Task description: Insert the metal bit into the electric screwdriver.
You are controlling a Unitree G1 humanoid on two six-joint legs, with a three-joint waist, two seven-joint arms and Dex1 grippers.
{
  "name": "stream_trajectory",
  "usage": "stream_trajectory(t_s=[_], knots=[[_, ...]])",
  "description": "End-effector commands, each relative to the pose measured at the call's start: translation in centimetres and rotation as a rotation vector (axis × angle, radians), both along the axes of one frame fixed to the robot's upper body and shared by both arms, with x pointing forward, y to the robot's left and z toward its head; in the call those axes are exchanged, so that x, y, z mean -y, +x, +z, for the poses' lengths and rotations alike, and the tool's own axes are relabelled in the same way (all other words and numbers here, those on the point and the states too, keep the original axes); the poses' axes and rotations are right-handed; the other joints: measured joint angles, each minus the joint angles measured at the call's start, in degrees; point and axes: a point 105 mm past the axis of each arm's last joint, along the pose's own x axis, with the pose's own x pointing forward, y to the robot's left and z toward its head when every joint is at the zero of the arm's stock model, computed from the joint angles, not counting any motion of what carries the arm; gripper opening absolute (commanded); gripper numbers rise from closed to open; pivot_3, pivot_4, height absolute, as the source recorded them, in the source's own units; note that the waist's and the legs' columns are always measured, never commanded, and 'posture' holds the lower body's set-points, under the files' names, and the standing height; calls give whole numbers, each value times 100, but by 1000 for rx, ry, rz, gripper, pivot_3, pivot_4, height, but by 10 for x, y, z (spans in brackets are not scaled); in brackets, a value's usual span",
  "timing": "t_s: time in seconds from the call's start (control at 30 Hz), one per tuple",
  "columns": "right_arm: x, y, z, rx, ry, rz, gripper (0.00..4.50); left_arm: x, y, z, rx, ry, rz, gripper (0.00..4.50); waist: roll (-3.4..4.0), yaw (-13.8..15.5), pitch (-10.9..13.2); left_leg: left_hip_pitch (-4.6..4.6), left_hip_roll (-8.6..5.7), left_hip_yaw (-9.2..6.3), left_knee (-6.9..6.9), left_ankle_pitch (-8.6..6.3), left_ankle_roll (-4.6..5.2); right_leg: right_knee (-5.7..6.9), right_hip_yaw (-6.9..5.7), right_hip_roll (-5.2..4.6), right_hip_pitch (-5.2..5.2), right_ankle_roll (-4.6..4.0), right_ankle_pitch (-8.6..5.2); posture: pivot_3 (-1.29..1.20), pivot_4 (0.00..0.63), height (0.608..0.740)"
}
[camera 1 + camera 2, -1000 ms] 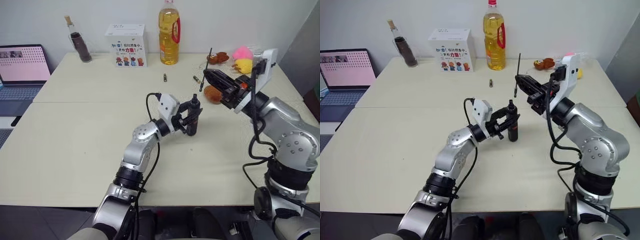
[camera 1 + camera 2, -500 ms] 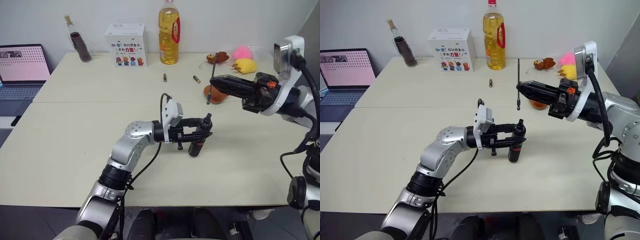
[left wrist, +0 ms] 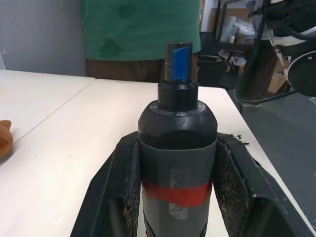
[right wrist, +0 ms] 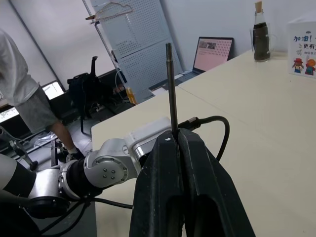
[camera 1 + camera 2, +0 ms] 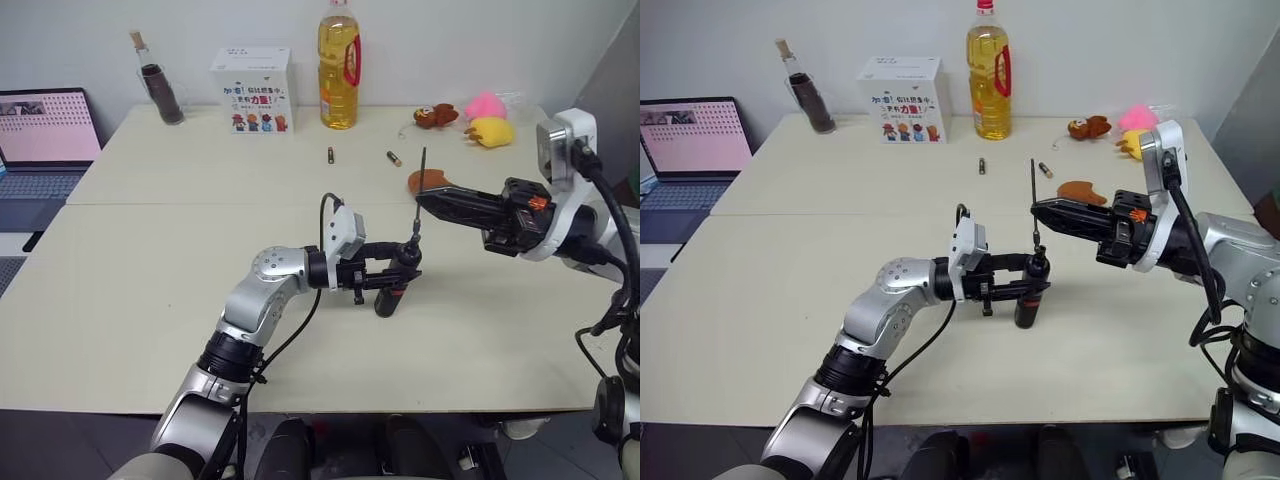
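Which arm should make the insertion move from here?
Right. Its gripper pinches the bit upright, lower tip right at the screwdriver nose. The left gripper just clamps the screwdriver upright above the table.

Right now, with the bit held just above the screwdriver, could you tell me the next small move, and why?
Probably lower the right tool straight down: the metal bit stands upright, its lower tip seemingly at the nose of the electric screwdriver, held upright by the left tool.
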Motion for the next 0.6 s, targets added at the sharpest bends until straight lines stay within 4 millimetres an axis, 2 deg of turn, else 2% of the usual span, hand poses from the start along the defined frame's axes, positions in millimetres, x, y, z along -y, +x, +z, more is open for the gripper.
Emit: stream_trajectory(t_s=[0.03, 0.6], knots=[[-2, -5, 5, 50, 9, 0, 32, 1, -6, 12, 41, -37, -25, 1689, 0, 1, 0, 0, 0, 0, 0, 0, 0, 0, 0, 0, 0, 0, 0, 0, 150, 740], [4, 3, -4, 41, -3, -27, 32, -1, -11, 11, 42, -32, -37, 1689, 0, 1, 0, 0, 0, 0, 0, 0, 0, 0, 1, 0, 0, 0, 0, 0, 150, 740]])
